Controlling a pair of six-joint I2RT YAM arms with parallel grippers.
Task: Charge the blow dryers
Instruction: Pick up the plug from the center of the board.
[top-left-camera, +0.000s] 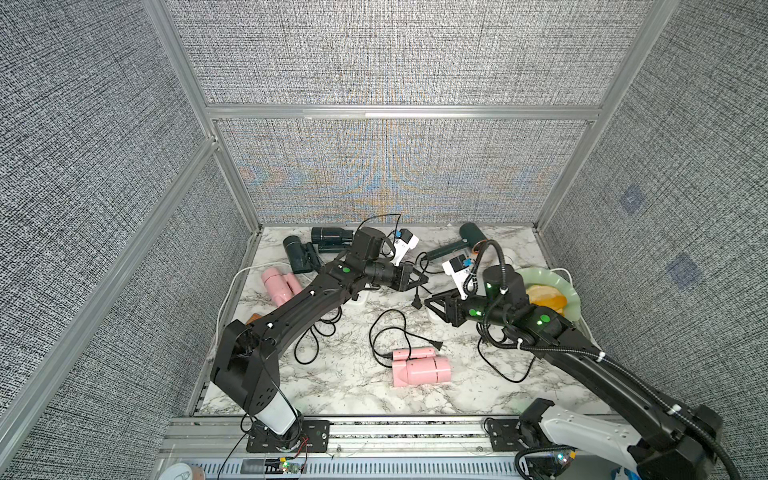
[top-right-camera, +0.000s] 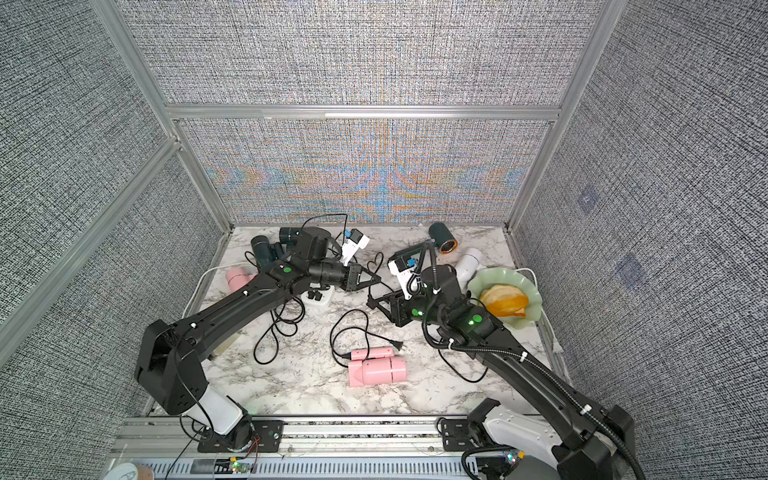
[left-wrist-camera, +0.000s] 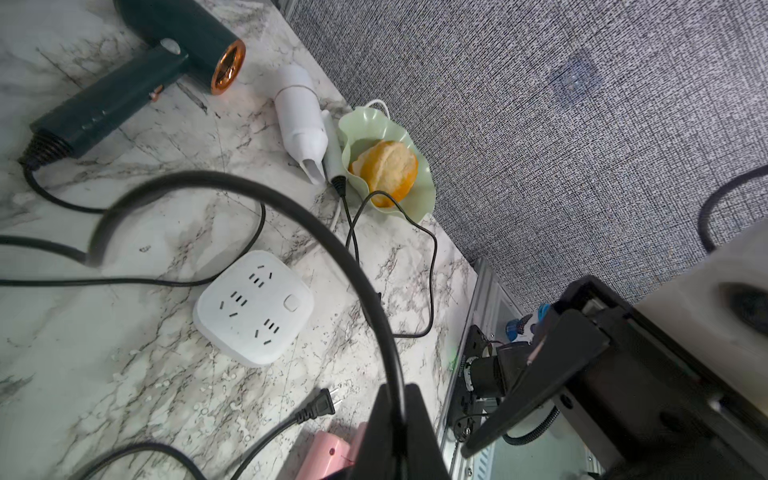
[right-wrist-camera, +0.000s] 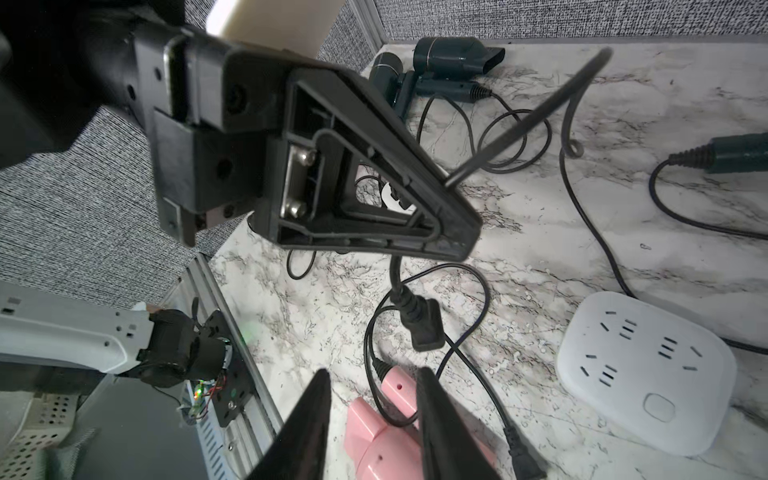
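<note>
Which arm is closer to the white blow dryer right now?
Right. The right arm has its wrist right beside the white blow dryer; the left arm comes in from the opposite side, with the left gripper at mid-table, clearly apart from it.

Left end effector (left-wrist-camera: 395, 434) pinches a black cord (left-wrist-camera: 291, 208) looping over the counter (left-wrist-camera: 124, 353), white power strip (left-wrist-camera: 253, 307) underneath, green dryer (left-wrist-camera: 178, 37) and white dryer (left-wrist-camera: 299, 112) beyond.

Left end effector (top-left-camera: 424, 279) clamped, right end effector (top-left-camera: 430, 301) parted
</note>
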